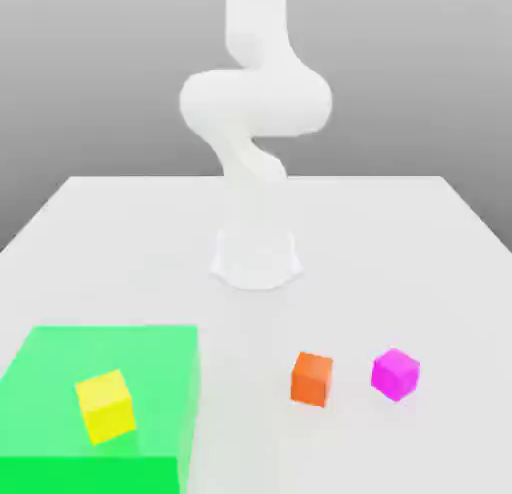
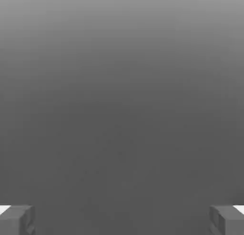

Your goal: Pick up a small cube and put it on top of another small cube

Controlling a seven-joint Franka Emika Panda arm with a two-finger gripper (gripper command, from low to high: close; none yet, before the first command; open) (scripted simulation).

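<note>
1. Claw (image 2: 122, 220) is spread wide, nothing btwn the tips; arm (image 1: 256, 102) rises at the back of the table (image 1: 256, 327), well away from the cubes as I see it.
2. Orange cube (image 1: 311, 380) & magenta cube (image 1: 396, 374) sit near each other on the table, exterior view's right; yellow cube (image 1: 106, 407) is on the big green block (image 1: 160, 367), exterior view's left.
3. Step now, I'd say: reach for a cube. Can't tell which; orange or magenta looks easiest.
4. Pls keep the jaws wide, get directly above, turn to match its flat faces, then drop straight down.
5. Mind the neighbor w/ the outer finger; center b4 squeezing, or it'll twist.
</note>
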